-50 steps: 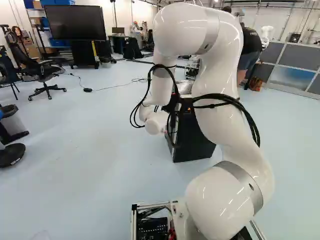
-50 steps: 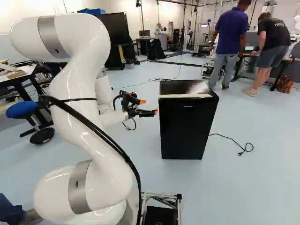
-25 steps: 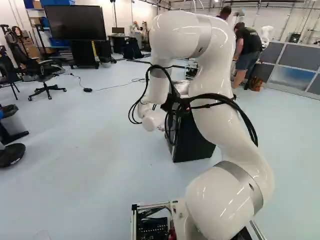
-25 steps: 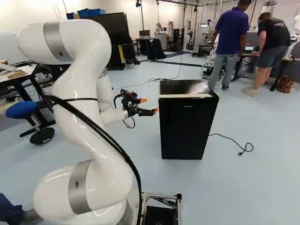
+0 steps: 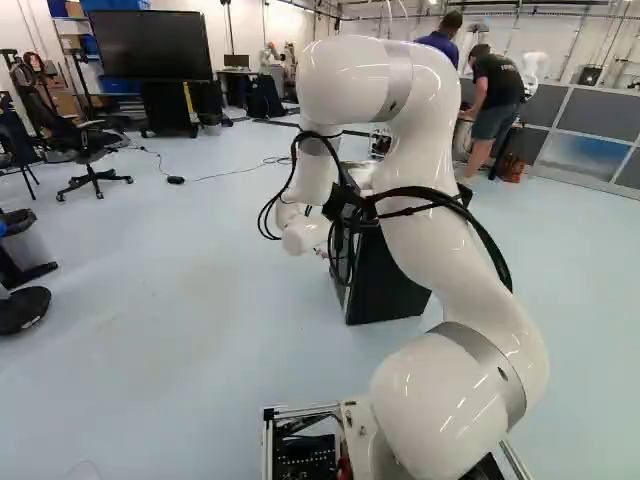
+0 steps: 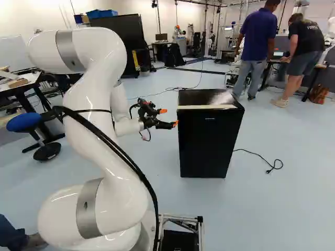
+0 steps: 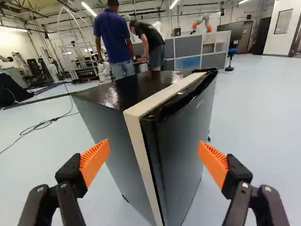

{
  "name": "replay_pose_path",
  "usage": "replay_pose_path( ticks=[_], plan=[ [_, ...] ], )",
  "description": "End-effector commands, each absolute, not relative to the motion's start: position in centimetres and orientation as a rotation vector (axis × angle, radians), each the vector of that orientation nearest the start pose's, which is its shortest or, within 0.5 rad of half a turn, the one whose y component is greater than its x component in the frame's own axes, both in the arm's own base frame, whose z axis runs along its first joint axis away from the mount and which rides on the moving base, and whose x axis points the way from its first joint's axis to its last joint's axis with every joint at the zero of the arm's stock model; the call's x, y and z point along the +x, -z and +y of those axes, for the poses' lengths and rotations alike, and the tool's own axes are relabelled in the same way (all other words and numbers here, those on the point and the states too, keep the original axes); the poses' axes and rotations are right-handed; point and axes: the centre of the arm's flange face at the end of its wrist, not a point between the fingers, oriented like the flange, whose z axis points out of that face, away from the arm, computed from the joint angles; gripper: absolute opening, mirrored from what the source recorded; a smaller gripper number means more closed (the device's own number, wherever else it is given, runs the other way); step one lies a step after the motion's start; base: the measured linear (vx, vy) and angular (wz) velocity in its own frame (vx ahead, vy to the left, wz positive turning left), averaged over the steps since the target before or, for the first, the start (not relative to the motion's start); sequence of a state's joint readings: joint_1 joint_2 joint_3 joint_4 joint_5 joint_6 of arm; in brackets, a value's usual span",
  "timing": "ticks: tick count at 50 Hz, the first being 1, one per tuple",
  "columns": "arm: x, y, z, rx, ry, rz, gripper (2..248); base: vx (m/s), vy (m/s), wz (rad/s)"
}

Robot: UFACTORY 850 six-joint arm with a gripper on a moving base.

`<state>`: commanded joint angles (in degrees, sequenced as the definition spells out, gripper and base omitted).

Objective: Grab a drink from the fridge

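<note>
In the right base view my gripper (image 6: 168,117) stands open just left of the small black fridge (image 6: 207,144), near its top edge. The fridge door looks closed, with a pale strip along its top edge. Seen from the wrist, the open gripper (image 7: 154,153) has its orange pads wide apart, and the fridge (image 7: 181,141) stands ahead with its door side edge between them; nothing is gripped. My arm partly hides the fridge (image 5: 385,285) in the left base view. No drink can be seen.
A power cable (image 6: 261,159) lies on the floor right of the fridge. A person's leg (image 6: 13,235) is close beside the base. A stool (image 6: 26,123) and a table (image 6: 23,86) stand at the left of the right base view. An office chair (image 5: 88,148) is farther off.
My upper arm has shifted, lower in the left base view and slightly rightward in the right one. The gripper has moved slightly toward the fridge. The fridge and base have stayed put.
</note>
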<state>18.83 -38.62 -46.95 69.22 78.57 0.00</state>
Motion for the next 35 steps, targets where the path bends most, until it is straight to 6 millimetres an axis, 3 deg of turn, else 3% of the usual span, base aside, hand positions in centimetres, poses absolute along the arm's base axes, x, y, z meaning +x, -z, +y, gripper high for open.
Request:
replay_pose_path(
  ticks=[35],
  plan=[
    [50.7,-25.2,6.7,-2.404,2.27,1.567,247,0.0,0.0,0.0]
  ],
)
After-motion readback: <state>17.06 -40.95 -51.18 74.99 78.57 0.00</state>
